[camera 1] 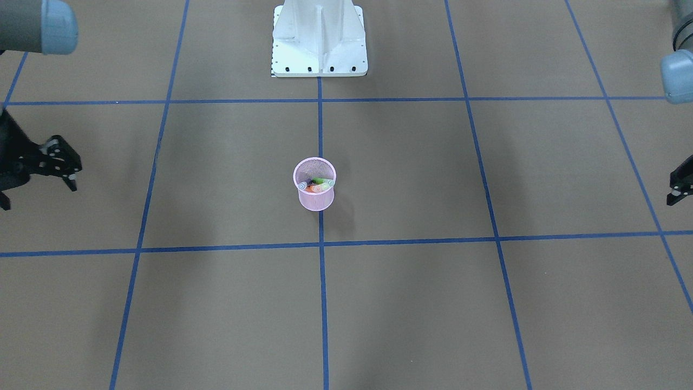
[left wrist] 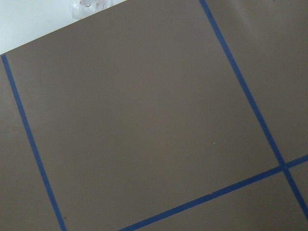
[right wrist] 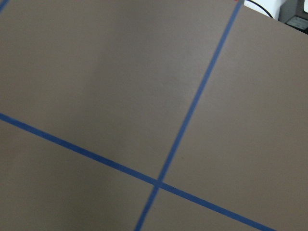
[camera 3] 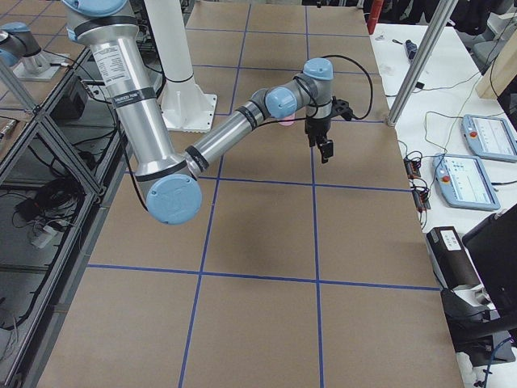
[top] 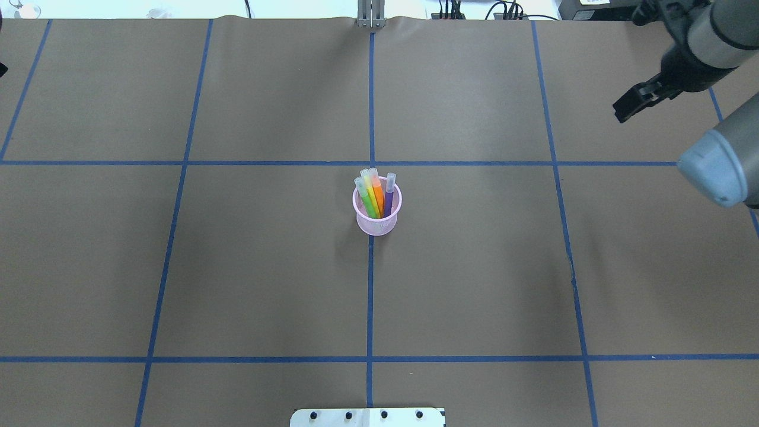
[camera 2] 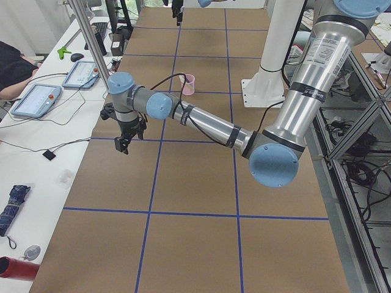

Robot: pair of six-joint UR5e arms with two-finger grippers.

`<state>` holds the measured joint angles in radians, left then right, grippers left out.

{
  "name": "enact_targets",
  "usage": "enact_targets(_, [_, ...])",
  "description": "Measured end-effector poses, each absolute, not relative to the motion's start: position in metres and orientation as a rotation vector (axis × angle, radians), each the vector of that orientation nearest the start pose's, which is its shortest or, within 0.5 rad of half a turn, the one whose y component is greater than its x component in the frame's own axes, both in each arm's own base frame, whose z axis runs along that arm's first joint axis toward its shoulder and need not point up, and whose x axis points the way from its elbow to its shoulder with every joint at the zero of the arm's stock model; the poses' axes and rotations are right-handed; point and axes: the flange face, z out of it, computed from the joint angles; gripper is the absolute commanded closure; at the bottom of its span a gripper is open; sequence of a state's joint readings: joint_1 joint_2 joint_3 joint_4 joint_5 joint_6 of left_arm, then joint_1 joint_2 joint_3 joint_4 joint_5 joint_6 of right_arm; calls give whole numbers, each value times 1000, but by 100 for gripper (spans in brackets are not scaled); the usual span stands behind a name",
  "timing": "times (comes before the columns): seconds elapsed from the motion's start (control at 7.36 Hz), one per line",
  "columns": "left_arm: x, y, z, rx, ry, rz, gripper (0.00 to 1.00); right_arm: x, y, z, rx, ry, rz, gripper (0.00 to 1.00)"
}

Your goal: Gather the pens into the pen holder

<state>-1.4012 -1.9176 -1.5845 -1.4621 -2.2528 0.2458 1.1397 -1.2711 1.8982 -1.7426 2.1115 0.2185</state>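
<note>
Left gripper [camera 1: 681,184], cropped at 3 o'clock: cannot tell its state; right gripper [camera 1: 38,195], 9 o'clock, spread. Central pink mesh pen holder [top: 377,224] contains four pens [top: 378,194].

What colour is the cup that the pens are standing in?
The pen holder is pink wire mesh. It shows best in the overhead view.

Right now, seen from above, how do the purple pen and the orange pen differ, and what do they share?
Colour: the purple pen has a dark violet barrel, the orange pen a bright orange one. Place: the orange pen is bunched against the yellow pen; the purple pen's cap stands apart on that view's right. Both stand cap-up in the pink pen holder, whitish caps above its rim.
</note>
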Motion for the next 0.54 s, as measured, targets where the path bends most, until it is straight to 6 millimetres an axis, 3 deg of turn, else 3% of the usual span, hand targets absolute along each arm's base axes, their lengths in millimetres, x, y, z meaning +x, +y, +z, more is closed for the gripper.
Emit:
enact_targets(0.14, [10,-611,514,274,667,526,0,-134,-547,406,195,-680,-303,0])
enact_targets(0.54, [-24,-577,581,280,652,513,0,-99,-523,481,72,-702,-240,0])
